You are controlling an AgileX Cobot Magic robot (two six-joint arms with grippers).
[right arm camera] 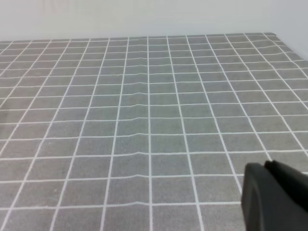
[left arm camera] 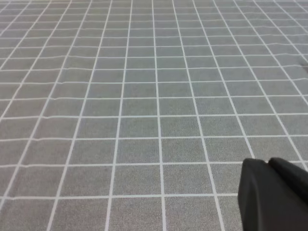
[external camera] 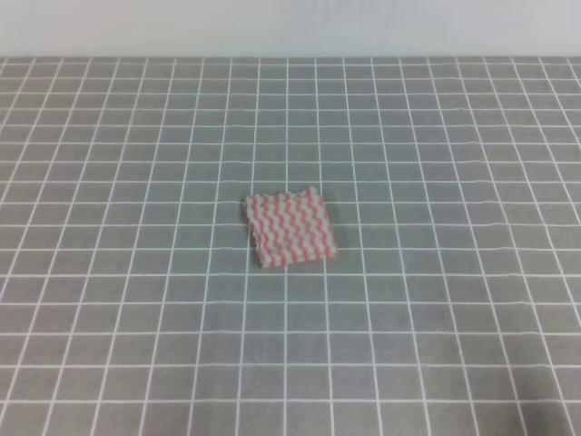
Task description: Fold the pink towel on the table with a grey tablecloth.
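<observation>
Plain pale wall behind far edge, seen in high & right wrist views.

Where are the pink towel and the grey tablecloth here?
pink towel (external camera: 290, 229): exterior high view, middle of its striped surface.
grey tablecloth (external camera: 436, 163): exterior high view, bare grid square right of the towel.

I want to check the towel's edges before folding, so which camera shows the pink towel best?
The exterior high view. The pink towel lies whole and unobstructed on the grey tablecloth, all four edges visible. Neither wrist view shows the towel, only gridded cloth and a dark part of each hand at the lower right corner.
</observation>
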